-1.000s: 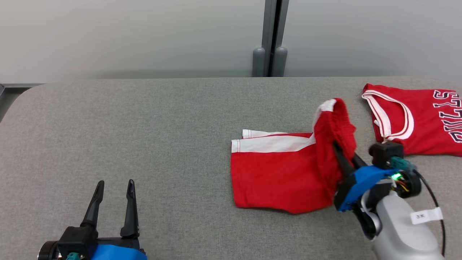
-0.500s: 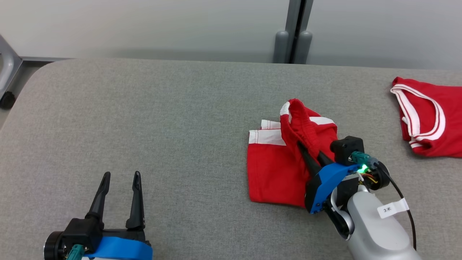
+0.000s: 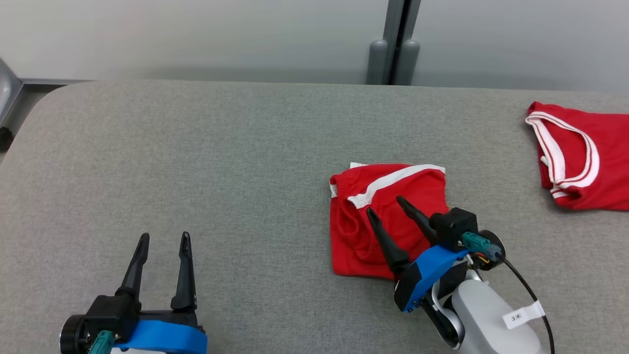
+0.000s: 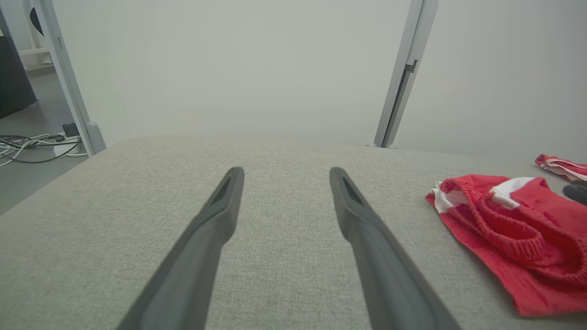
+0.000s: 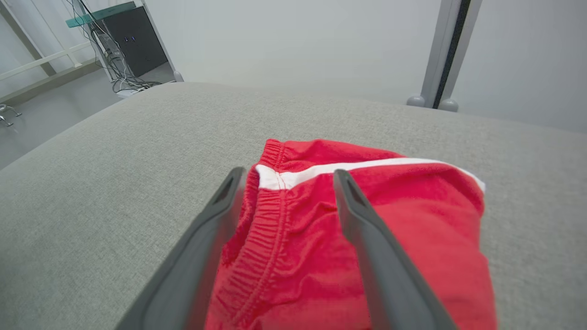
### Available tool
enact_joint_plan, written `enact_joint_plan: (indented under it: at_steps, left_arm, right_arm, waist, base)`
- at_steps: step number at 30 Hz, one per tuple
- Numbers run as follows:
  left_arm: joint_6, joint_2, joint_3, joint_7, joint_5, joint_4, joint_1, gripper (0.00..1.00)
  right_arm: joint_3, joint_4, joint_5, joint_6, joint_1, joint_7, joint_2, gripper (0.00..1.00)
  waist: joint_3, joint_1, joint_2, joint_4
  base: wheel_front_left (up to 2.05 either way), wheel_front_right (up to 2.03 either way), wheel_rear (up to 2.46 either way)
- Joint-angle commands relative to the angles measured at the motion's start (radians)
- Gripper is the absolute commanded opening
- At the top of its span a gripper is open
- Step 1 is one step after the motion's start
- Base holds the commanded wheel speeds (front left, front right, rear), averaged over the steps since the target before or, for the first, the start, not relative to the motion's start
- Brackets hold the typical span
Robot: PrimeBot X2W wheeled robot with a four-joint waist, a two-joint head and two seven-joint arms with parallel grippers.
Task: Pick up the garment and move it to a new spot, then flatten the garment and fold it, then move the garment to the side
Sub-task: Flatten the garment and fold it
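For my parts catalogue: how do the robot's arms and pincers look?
The left pincer and right pincer each have two long tapering black fingers on a black base, with a blue cover and a teal plug. The right forearm is pale grey, with a black cable and a white tag.

A grey fabric-covered table (image 3: 196, 147) stands before pale wall panels (image 3: 196, 34) split by a grey post (image 3: 393, 49).

The red jersey with a white-trimmed opening (image 3: 585, 167) runs off the right edge of the head view. The right gripper (image 3: 384, 204) covers the lower right corner of the folded red shorts with a white stripe (image 3: 354, 236). Writing on the small white tag (image 3: 523, 314) on the pale forearm (image 3: 481, 324) is too small to read.
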Motion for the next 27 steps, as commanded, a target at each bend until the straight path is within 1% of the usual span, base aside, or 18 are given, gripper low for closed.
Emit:
enact_joint_plan:
  at_steps: [1, 4, 8, 13, 16, 17, 23, 27]
  left_arm:
    - [-0.002, -0.001, 0.005, -0.005, 0.003, -0.002, -0.005, 1.00]
    - [-0.001, -0.001, 0.009, -0.005, 0.007, -0.005, 0.006, 1.00]
    - [-0.002, 0.001, 0.015, -0.004, 0.011, -0.006, 0.021, 1.00]
    - [-0.002, 0.008, 0.021, -0.005, 0.018, -0.007, 0.035, 1.00]
    - [-0.002, 0.009, 0.026, -0.005, 0.023, -0.008, 0.043, 1.00]
    - [-0.001, 0.009, 0.031, -0.005, 0.027, -0.010, 0.048, 1.00]
    - [-0.001, 0.008, 0.032, -0.005, 0.039, 0.001, 0.066, 1.00]
    - [0.010, 0.007, 0.039, -0.005, 0.046, 0.008, 0.077, 1.00]
  right_arm:
    - [-0.006, -0.012, -0.012, 0.000, 0.018, -0.017, -0.003, 1.00]
    - [-0.043, -0.045, -0.042, 0.000, 0.046, -0.042, -0.005, 1.00]
    - [-0.125, -0.120, -0.077, 0.000, 0.102, -0.061, -0.028, 1.00]
    - [-0.240, -0.251, -0.117, 0.000, 0.191, -0.066, -0.043, 1.00]
    - [-0.309, -0.339, -0.140, 0.000, 0.259, -0.066, -0.034, 1.00]
    - [-0.344, -0.387, -0.147, 0.000, 0.299, -0.066, -0.026, 1.00]
    - [-0.395, -0.482, -0.159, 0.000, 0.403, -0.066, -0.008, 1.00]
    - [-0.410, -0.527, -0.151, 0.000, 0.465, -0.066, -0.003, 1.00]
  waist:
    - [-0.010, 0.0000, 0.0000, -0.013]
    - [-0.023, 0.0000, 0.0000, -0.029]
    - [-0.042, 0.0000, 0.0000, -0.054]
    - [-0.070, 0.0000, 0.0000, -0.084]
    - [-0.088, 0.0000, 0.0000, -0.100]
    - [-0.098, 0.0000, 0.0000, -0.112]
    - [-0.131, 0.0000, 0.0000, -0.131]
    - [-0.151, 0.0000, 0.0000, -0.131]
  base:
    - [0.00, 0.00, 0.00]
    - [0.00, 0.00, 0.00]
    - [0.00, 0.00, 0.00]
    - [0.00, 0.00, 0.00]
    - [0.00, 0.00, 0.00]
    - [0.00, 0.00, 0.00]
    - [0.00, 0.00, 0.00]
    - [0.00, 0.00, 0.00]
